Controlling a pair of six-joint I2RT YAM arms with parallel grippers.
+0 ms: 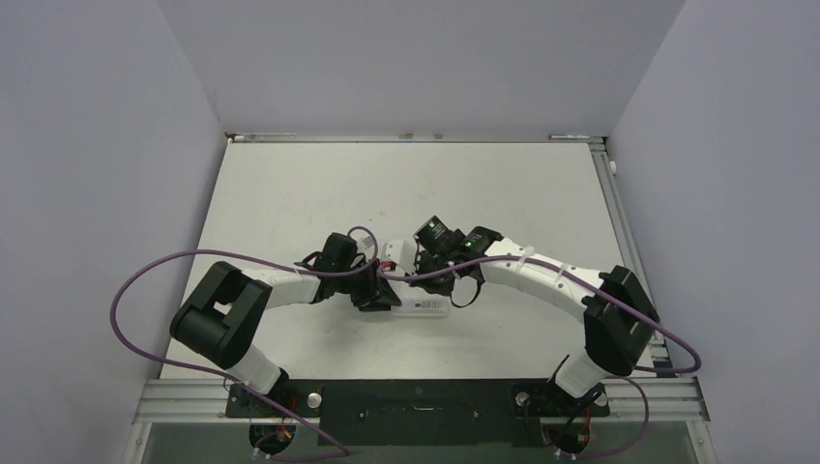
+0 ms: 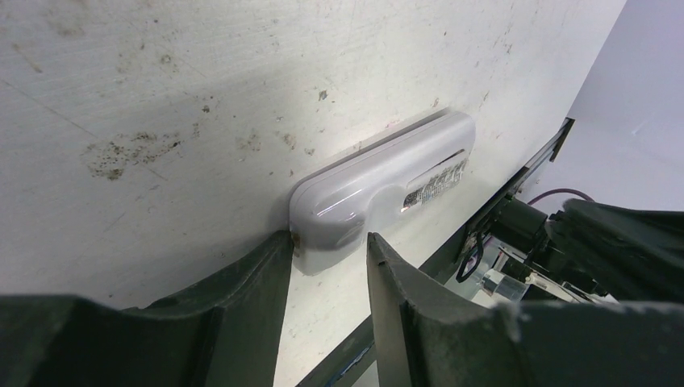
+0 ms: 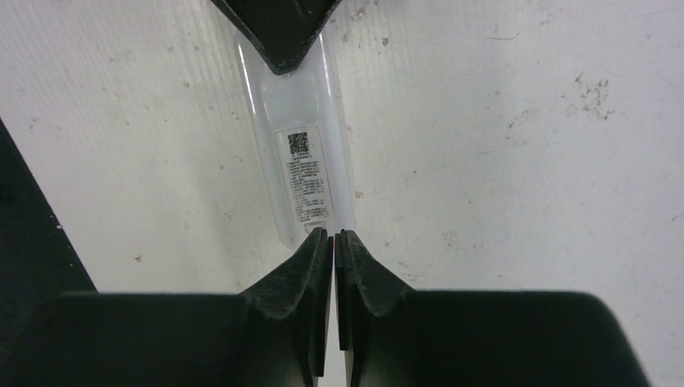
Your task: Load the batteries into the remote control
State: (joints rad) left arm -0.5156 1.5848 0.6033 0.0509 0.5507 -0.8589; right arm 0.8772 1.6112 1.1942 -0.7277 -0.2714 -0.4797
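1. The remote control (image 1: 424, 307) lies flat on the table (image 1: 290, 193), about midway between the two arms and lengthwise across my overhead view; the left gripper (image 1: 382, 296) is at its left end and the right gripper (image 1: 443, 288) is by its right end.
2. Through the left wrist camera I see one end of the remote control (image 2: 379, 181) between the jaws of the left gripper (image 2: 329, 238); both dark fingers (image 2: 250, 290) are at its sides, and these jaws are opening around the remote, which rests on the table.
3. Through the right wrist camera the right gripper (image 3: 333, 234) has its jaws pressed together with only a hairline seam and nothing between them; the tips sit right at the nearer end of the remote control (image 3: 298, 105); I cannot tell whether they touch it or hang just over it.
4. The right wrist view shows a printed label (image 3: 305, 173) with a small square code on the remote's upturned face; the left wrist view shows the same label at a slant; overhead, it is not legible.
5. In the right wrist view, the dark tip of the left gripper (image 3: 278, 32) covers the remote's far end.
6. Purple cables (image 1: 232, 257) loop out from both arms, and one strand passes just behind the remote overhead; the wrists crowd over the remote and hide its left end from above; dark specks (image 2: 121, 153) mark the table beside the remote.
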